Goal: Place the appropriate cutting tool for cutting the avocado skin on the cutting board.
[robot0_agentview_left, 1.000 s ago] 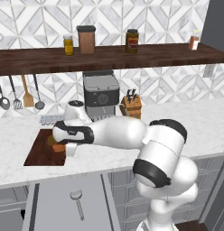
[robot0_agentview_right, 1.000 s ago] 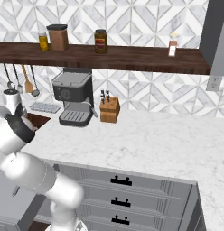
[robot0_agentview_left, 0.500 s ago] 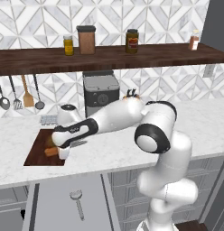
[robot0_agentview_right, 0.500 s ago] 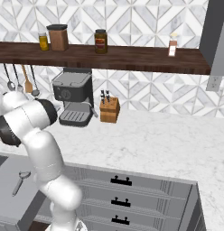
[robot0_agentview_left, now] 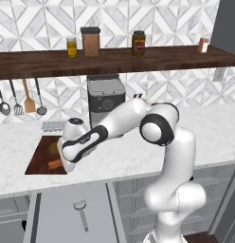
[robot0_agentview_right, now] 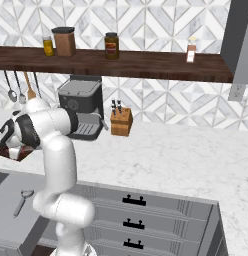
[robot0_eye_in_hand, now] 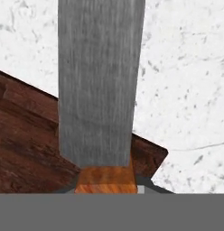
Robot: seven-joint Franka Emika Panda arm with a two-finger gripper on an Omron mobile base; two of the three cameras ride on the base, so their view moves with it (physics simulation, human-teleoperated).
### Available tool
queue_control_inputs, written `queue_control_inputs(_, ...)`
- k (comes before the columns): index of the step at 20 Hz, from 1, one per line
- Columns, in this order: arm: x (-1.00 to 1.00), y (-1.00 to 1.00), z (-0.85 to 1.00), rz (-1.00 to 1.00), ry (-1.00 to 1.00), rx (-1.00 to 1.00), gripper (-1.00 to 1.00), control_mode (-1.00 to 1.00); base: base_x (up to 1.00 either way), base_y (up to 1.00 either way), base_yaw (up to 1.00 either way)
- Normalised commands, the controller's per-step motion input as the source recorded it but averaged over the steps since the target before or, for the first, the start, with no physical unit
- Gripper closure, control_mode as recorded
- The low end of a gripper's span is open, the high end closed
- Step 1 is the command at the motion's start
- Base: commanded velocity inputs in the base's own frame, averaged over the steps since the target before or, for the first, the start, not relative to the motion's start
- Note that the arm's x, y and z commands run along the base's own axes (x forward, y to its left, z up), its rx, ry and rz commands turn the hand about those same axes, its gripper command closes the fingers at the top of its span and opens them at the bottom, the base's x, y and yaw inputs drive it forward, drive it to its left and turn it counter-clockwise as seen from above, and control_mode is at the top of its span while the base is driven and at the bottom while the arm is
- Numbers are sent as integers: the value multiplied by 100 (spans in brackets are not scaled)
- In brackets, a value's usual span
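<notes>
Left base view: a white robot arm reaches left and down across a white marble counter [robot0_agentview_left: 138,161], its gripper [robot0_agentview_left: 62,163] low over a dark brown cutting board [robot0_agentview_left: 36,163] that lies flat near the counter's front left. An orange knife handle [robot0_agentview_left: 55,164] shows just left of the hand, lying low on or just above the board; whether it touches the wood cannot be told from here. A small olive-green avocado [robot0_agentview_left: 54,148] sits on the board behind the handle, partly hidden by the arm. Behind the board stands a grey coffee machine [robot0_agentview_left: 106,97]. Utensils hang on the tiled wall at the left, and a long dark wooden shelf [robot0_agentview_left: 114,59] above carries jars.

Hand view: the knife [robot0_eye_in_hand: 100,81] is seen from very close. Its silver-grey blade runs up the middle of the picture, and its orange handle is at the bottom, gripped between the jaws, whose dark tips show on either side of it. Beneath the blade lies a corner of the cutting board, with marble counter beyond it.

Right base view: the arm bends away to the far left, where the edge of the board [robot0_agentview_right: 6,152] shows below the hand. A wooden knife block [robot0_agentview_right: 121,121] with black-handled knives stands beside the coffee machine.
</notes>
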Motion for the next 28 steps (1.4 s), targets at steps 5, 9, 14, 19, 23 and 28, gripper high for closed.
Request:
queue_control_inputs(5, 0, 61, 0, 0, 0, -3, 100, -100, 0, 0, 0)
queue_control_inputs(9, 3, 58, -6, 0, 1, -3, 100, -100, 0, 0, 0)
queue_control_inputs(14, 1, 33, -19, 0, 4, -5, -100, -100, 0, 0, 0)
queue_control_inputs(19, -2, 15, 12, 0, -1, 0, -100, -100, 0, 0, 0)
queue_control_inputs(23, -34, 0, 75, 0, -9, 0, -100, -100, 0, 0, 0)
queue_control_inputs(28, -35, -26, 60, -8, -14, 1, -100, -100, 0, 0, 0)
